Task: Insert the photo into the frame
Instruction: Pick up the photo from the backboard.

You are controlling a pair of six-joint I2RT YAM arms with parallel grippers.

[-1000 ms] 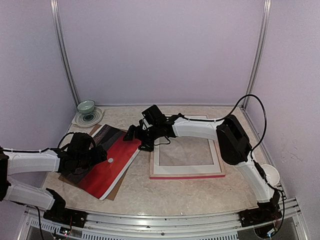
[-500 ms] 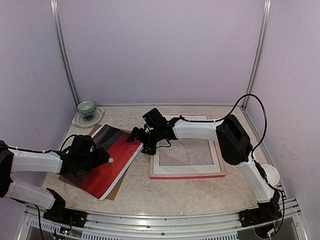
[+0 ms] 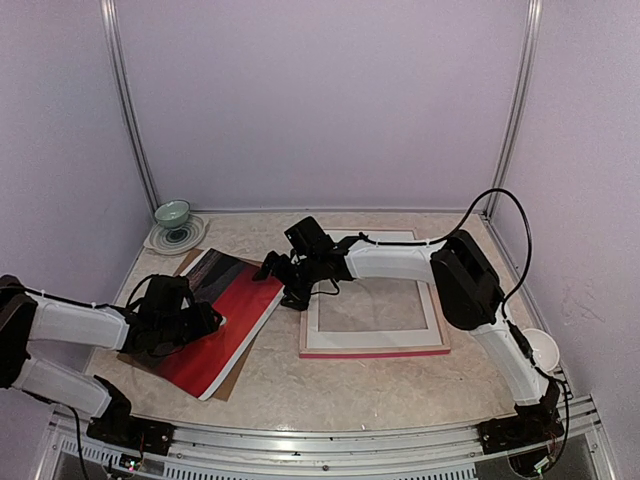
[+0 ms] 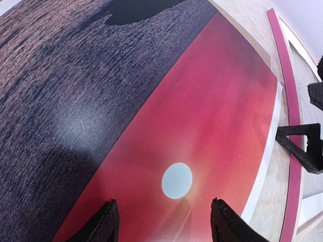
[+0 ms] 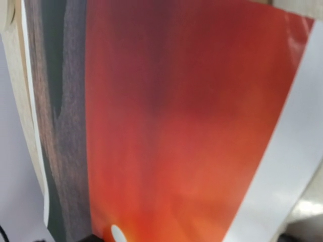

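Observation:
The photo (image 3: 228, 315), a red sunset print with a white sun and dark water, lies flat at the left on a brown board. It fills the left wrist view (image 4: 202, 111) and the blurred right wrist view (image 5: 171, 126). My left gripper (image 3: 210, 322) hovers low over the photo's near-left part, and in its own view the left gripper (image 4: 164, 201) is open just below the sun, holding nothing. My right gripper (image 3: 276, 272) is open beside the photo's far right edge; its fingers (image 4: 303, 146) show there. The frame (image 3: 375, 352) lies flat at centre right, its pink rail (image 4: 287, 126) near the photo.
The brown backing board (image 3: 237, 382) sticks out under the photo's near corner. A green bowl (image 3: 172, 213) on a round coaster stands at the back left. A white cup (image 3: 541, 349) sits by the right arm's base. Walls close in on three sides.
My left gripper's jaws have narrowed, and it has crept right over the photo. The right gripper has dropped slightly toward the photo's right edge.

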